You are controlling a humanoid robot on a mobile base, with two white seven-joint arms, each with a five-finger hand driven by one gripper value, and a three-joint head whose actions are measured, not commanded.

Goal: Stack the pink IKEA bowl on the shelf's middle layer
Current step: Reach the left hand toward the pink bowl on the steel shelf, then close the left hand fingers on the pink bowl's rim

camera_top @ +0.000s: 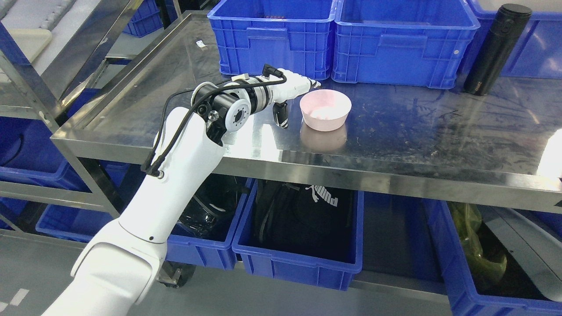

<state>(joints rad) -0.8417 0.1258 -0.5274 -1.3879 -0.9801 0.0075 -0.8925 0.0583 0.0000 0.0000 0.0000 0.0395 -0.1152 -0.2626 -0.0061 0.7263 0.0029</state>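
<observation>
One pink bowl (325,109) on steel shelf (395,140), left hand (292,90) beside; three blue crates behind.

pink bowl (325,109), upright, open side up, on steel shelf (395,131)

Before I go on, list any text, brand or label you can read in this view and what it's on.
"PUMA", white print seen upside down, on the black bag in the blue bin under the shelf.
Small grey print near the base of the black flask: too small to read.
White sticker on the steel shelf: too small to read.
Pink bowl, upper blue crates and left hand: no text visible.
</observation>
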